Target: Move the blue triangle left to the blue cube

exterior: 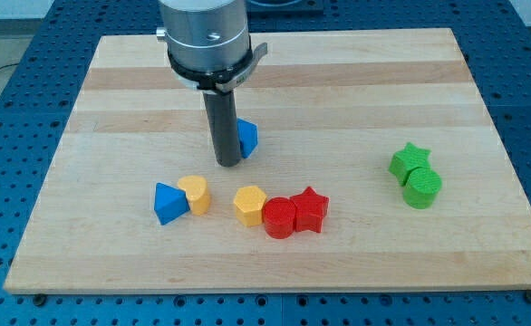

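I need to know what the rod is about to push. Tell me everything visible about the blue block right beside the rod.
The blue block is small, matte and plastic-looking, with angled faces and a pointed edge facing the view's right. Its left part is hidden behind the rod, so its full shape cannot be told. It sits on the wooden board, above the yellow and red blocks. My tip stands just to its left, seemingly touching or nearly so.

Board: pale wood, grain visible, smooth matt finish. Blocks, e.g. blue triangle, red star, green cylinder: matt plastic, finely ridged. Rod: dark, matt. Arm housing: brushed grey metal, slightly glossy.
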`<state>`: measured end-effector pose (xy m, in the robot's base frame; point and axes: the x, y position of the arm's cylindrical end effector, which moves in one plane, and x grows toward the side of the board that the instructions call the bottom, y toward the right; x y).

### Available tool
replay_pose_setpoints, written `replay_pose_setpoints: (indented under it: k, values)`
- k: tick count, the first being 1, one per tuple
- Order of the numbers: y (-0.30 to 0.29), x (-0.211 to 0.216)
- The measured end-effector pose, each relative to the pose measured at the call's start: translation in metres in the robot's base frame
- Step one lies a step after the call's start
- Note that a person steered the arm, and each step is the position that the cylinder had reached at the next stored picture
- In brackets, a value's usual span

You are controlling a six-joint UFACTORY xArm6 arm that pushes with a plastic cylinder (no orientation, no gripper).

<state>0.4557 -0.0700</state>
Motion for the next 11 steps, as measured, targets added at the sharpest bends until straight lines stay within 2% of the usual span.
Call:
replay_pose_setpoints:
  k: [2, 3, 5, 6, 7, 10, 11]
  values:
    - [-0.079, 0.001]
    - [-0.121, 0.029]
    - [-0.134, 0.119]
    - [-0.098, 0.134]
    - [-0.071, 0.116]
    - [-0.070, 0.009]
    - [-0.089, 0.006]
